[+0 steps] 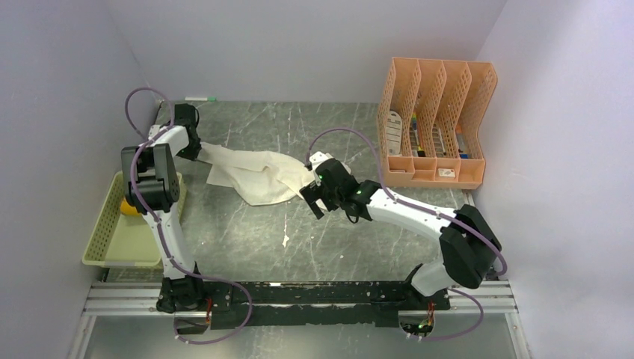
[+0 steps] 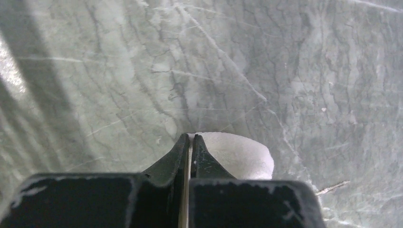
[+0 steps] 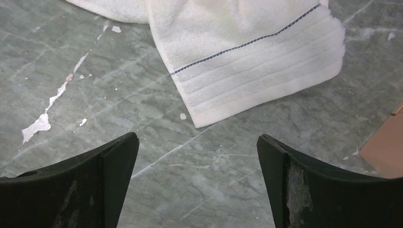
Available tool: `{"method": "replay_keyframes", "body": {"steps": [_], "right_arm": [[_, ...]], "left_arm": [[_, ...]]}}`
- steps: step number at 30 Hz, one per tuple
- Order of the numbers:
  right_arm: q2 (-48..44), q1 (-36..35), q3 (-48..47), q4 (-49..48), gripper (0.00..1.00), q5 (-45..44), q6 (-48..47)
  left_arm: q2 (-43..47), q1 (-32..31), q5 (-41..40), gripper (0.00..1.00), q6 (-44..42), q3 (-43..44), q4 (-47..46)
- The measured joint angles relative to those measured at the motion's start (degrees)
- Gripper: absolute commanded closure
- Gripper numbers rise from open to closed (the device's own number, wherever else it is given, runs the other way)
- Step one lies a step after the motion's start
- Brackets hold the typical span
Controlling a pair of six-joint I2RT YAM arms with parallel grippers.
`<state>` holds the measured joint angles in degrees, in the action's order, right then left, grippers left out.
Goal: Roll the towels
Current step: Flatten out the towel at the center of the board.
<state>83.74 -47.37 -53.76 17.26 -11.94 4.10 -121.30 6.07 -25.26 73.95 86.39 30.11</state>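
Note:
A cream-white towel (image 1: pixel 254 176) lies crumpled on the grey marble table, stretched from the back left toward the middle. My left gripper (image 1: pixel 197 151) is shut on its left end. In the left wrist view the jaws pinch a thin layer of towel (image 2: pixel 242 154), which bulges out to the right of the left gripper (image 2: pixel 191 137). My right gripper (image 1: pixel 314 198) hovers at the towel's right edge, open and empty. In the right wrist view the striped hem of the towel (image 3: pixel 247 52) lies just beyond the right gripper (image 3: pixel 197 137).
A green mesh basket (image 1: pixel 112 239) stands at the left edge, with something mustard-yellow (image 1: pixel 128 208) inside, mostly hidden by the left arm. An orange file rack (image 1: pixel 437 123) stands at the back right. White flecks (image 1: pixel 285 239) dot the table.

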Motion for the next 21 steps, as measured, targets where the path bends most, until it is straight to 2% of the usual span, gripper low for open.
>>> {"method": "replay_keyframes", "body": {"steps": [8, 11, 14, 17, 21], "right_arm": [[5.33, 2.49, -0.17, 1.07, 0.02, 1.27, 1.03], [5.42, 4.72, -0.17, 0.92, 0.02, 2.62, 1.49], [6.01, 6.69, -0.31, 0.59, 0.02, 3.89, 1.9], [7.87, 7.63, -1.31, 0.61, 0.02, 4.72, 2.32], [10.6, 7.58, -3.58, 0.7, 0.04, 5.77, 2.29]], "left_arm": [[2.75, -0.52, 1.18, 0.93, -9.51, -4.94, -8.37], [4.22, -1.44, 3.43, 0.93, -17.75, -4.79, -9.77], [6.62, -3.26, 7.91, 0.93, -27.32, -1.11, -9.42], [11.23, -6.29, 9.42, 0.93, -33.59, 1.68, -8.76], [21.68, -11.26, 9.92, 0.93, -38.07, 0.98, -7.32]]}}
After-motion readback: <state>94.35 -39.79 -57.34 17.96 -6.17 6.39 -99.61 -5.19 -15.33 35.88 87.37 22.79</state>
